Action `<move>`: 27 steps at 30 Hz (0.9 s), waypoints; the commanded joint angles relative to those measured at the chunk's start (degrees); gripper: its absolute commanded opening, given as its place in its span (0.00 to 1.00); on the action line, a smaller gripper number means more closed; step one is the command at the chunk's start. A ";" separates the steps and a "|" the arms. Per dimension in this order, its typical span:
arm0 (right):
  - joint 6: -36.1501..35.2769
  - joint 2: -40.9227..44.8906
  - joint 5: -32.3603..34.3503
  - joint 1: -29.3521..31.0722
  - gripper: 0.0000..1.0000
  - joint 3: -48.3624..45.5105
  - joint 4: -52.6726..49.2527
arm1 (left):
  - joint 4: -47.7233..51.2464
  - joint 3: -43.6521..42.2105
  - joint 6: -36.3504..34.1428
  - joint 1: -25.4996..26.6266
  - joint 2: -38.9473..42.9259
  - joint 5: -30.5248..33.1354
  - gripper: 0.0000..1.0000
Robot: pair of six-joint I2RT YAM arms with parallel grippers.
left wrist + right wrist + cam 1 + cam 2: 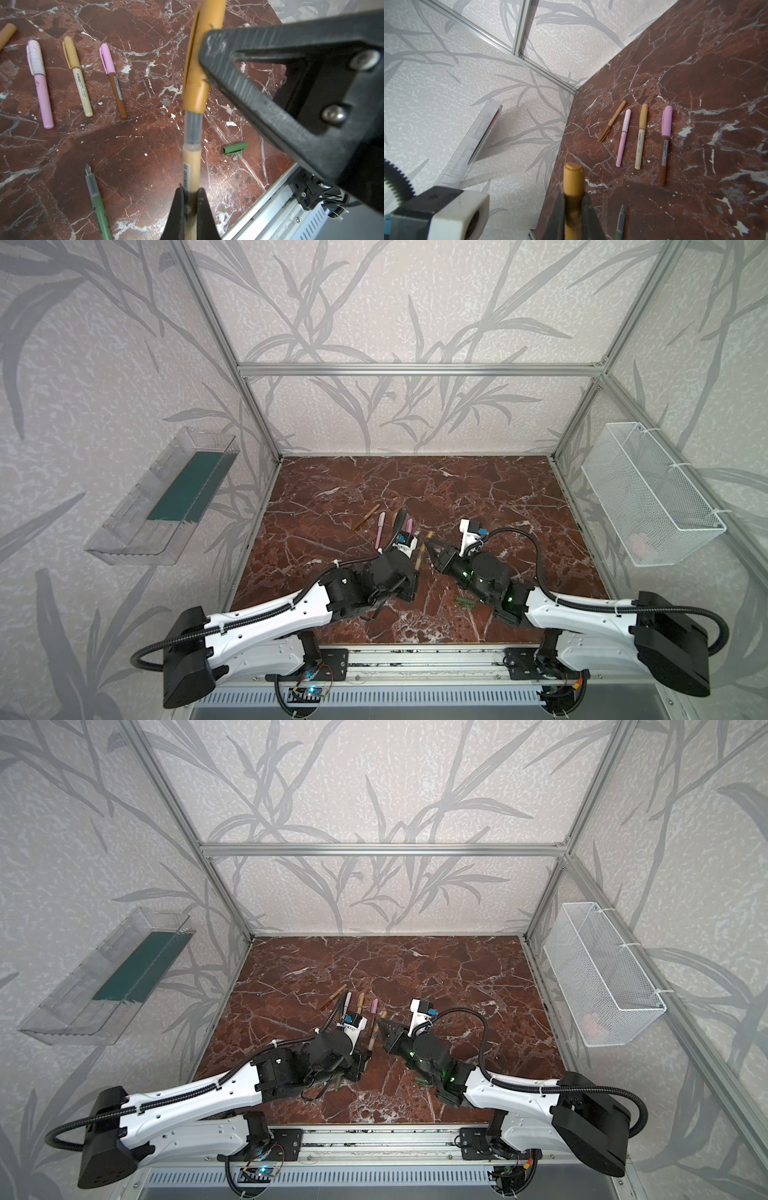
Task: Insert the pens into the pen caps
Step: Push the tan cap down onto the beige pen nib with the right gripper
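- The gold-tan pen (191,164) hangs above the tabletop (415,489). Its rear end disappears between the fingers of the left pincer (190,193), which is pressed tight on the barrel.
- Its tip is out of sight inside the gold-tan cap (196,72), which the right pincer (573,197) pinches. A clear grip section shows between cap mouth and barrel.
- One finger (270,93) of the right pincer fills much of the left wrist view and blocks the tabletop behind it.
- The green pen (97,199), nib bare, lies on the left-arm side of the gold-tan pen. Its rear is cut off by the picture edge, and in a top view the left arm (291,1073) covers most of it.
- The green cap (234,148) lies alone near the gold-tan pen, on the right-arm side.
- Beyond the gold-tan pen, away from the robot's base, capped pens lie in a row: a brown pen with a pink cap (116,89), a cream pen (80,83), a pink pen (41,87).
- A tan-brown pen (612,121) lies past them, cropped in the left wrist view.
- Far right of the gold-tan pen, the wire basket (648,493) holds a pale pink shape too blurred to name.
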State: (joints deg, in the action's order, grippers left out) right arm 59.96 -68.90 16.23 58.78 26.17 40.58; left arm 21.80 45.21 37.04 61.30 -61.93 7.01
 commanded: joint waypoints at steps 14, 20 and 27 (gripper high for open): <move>-8.52 -1.58 -2.31 3.80 0.00 1.95 -3.18 | -3.54 -0.65 0.45 -5.36 1.91 1.78 0.00; -7.17 -5.06 4.19 10.81 0.00 -0.71 -0.36 | -3.53 0.28 -0.42 -8.86 1.81 0.68 0.00; -7.85 -5.45 5.92 11.09 0.00 -1.45 2.49 | -2.91 0.72 -0.92 -9.44 1.93 0.34 0.00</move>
State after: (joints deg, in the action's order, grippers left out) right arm 53.06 -76.40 19.40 69.69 24.34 40.38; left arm 19.22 44.75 36.86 52.05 -60.47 6.35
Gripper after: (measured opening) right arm 0.047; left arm 0.072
